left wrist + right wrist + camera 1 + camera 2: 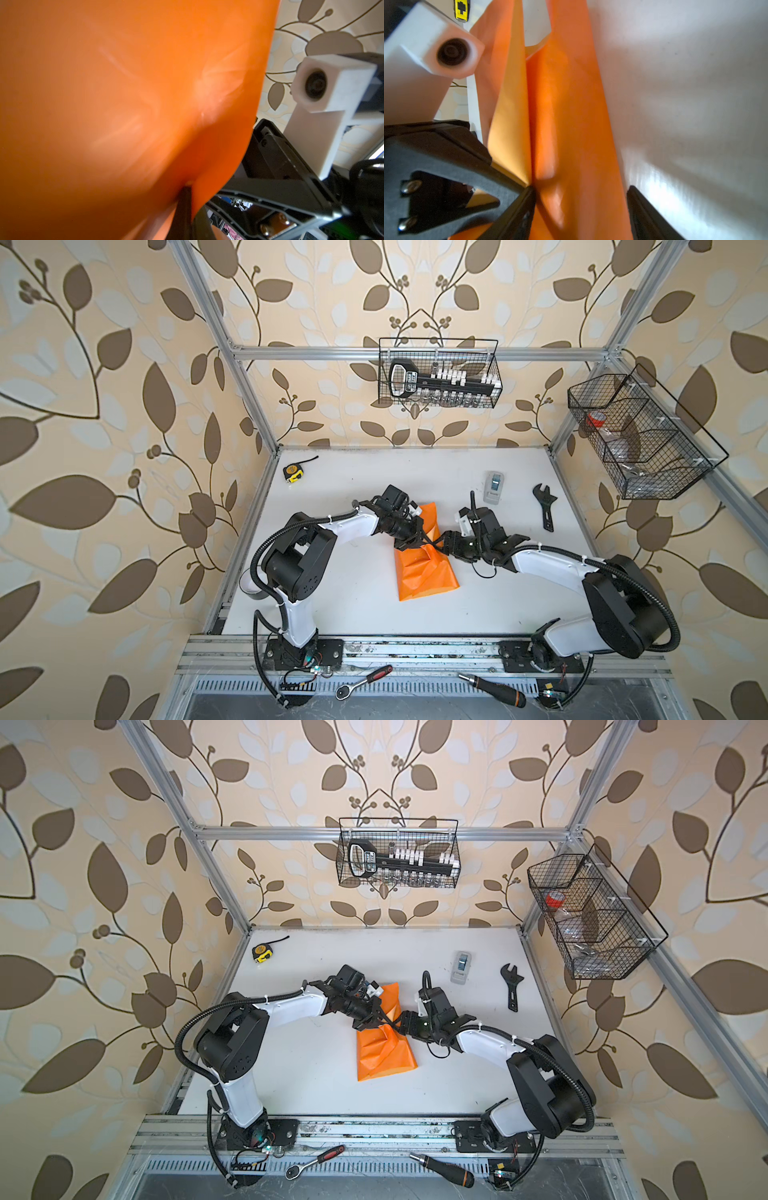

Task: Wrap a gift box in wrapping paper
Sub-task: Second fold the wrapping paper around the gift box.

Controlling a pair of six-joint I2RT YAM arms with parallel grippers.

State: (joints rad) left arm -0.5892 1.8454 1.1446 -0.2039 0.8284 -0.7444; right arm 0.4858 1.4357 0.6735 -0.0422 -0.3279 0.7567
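Folding step. Wrapping paper (424,572) lay bundled mid-bench; gift box unseen, presumably inside. Left gripper (417,542) fingers were clenched on the raised fold; right gripper (581,197) fingers spread, released. Next: right takes opposite flap.

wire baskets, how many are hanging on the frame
2: the back basket hangs on the rear rail; the side basket hangs on the right rail. None appears hidden.

Beige leaf-patterned wallpaper (104,406) covers the walls. An aluminium frame (332,353) encloses the white tabletop (353,472). A rear wire basket (384,377) and a side basket (673,485) hang from its rails.
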